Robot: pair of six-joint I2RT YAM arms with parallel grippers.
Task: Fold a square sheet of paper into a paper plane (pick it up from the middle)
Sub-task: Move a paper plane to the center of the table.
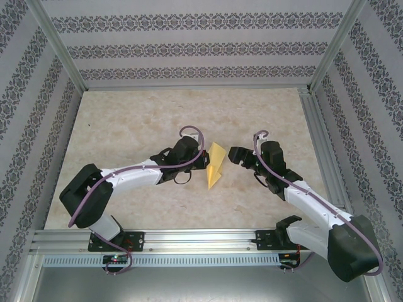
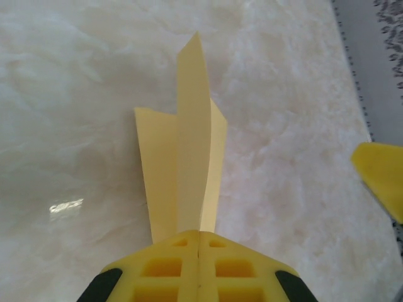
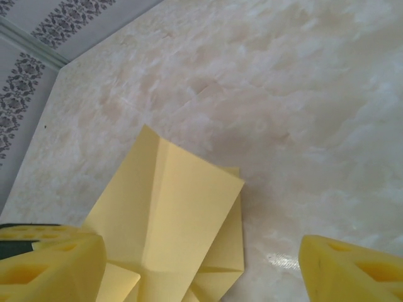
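Note:
The yellow sheet of paper (image 1: 215, 165) is folded into a narrow, layered shape that tapers to a point toward the near side, in the middle of the table. My left gripper (image 1: 201, 161) is shut on its left edge. In the left wrist view the paper (image 2: 182, 163) stands up out of the closed yellow fingers (image 2: 170, 267), with its flaps spread. My right gripper (image 1: 234, 155) hangs open just right of the paper. In the right wrist view the creased paper (image 3: 182, 214) lies between its spread fingers (image 3: 349, 270), closer to the left one.
The marble-patterned tabletop (image 1: 138, 119) is bare around the paper. A metal frame rail (image 1: 315, 132) and patterned walls (image 1: 189, 44) border it. One yellow fingertip of the right gripper (image 2: 381, 173) shows at the right edge of the left wrist view.

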